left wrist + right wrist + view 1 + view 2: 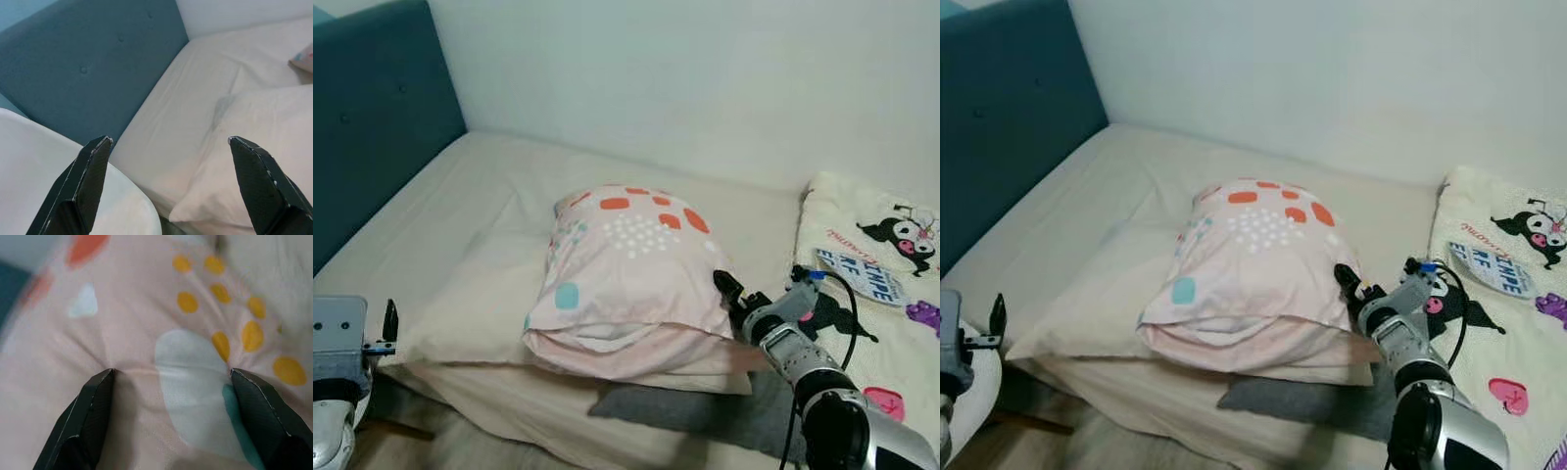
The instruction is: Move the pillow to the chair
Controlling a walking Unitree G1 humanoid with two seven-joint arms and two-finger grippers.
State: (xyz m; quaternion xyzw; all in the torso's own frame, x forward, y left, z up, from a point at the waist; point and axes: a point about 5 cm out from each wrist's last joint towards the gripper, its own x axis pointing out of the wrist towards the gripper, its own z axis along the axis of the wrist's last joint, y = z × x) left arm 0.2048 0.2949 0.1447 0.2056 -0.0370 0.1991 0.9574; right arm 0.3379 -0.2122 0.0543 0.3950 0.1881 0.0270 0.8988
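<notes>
Here, the right pincer (pixel 728 290), spread wide, presses its fingertips (pixel 105 382) into the patterned pillow (pixel 626 279) at frame centre on the bed (pixel 470 206); the left pincer (pixel 168 142) hangs wide open at lower left.

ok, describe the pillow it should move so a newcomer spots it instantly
On the bed beside the teal headboard, two pillows are stacked near the front edge. The target is the upper pillow, with the right gripper against its side. It is pink with orange and teal patches, whereas the cream pillow underneath is plain.
</notes>
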